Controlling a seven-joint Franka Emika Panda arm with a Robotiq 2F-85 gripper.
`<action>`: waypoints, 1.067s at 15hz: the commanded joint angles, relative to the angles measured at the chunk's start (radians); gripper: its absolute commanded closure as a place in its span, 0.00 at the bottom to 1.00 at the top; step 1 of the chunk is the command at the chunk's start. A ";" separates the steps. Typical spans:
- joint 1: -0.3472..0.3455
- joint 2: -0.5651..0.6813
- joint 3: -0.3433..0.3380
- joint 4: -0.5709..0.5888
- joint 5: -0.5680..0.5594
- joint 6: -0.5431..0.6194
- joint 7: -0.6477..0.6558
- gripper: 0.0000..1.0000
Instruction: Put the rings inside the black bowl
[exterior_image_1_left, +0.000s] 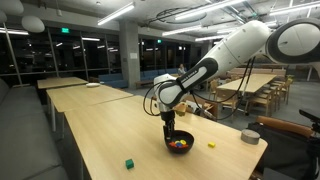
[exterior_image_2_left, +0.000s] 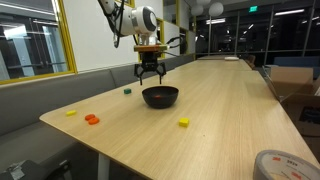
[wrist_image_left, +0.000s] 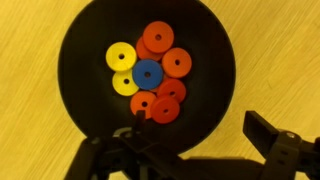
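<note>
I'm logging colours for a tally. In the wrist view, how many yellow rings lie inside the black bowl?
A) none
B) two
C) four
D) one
B: the wrist view shows two yellow rings lying next to each other inside the black bowl, beside the single blue ring.

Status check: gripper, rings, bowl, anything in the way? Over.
Gripper open, empty, above black bowl. Rings piled inside: orange-red, yellow, blue. Orange-red piece and yellow piece loose on table. Nothing between gripper and bowl.
</note>
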 joint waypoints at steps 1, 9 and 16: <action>-0.016 -0.154 0.043 -0.211 0.034 0.156 -0.088 0.00; 0.014 -0.337 0.101 -0.496 0.136 0.338 -0.117 0.00; 0.057 -0.312 0.111 -0.545 0.190 0.335 -0.055 0.00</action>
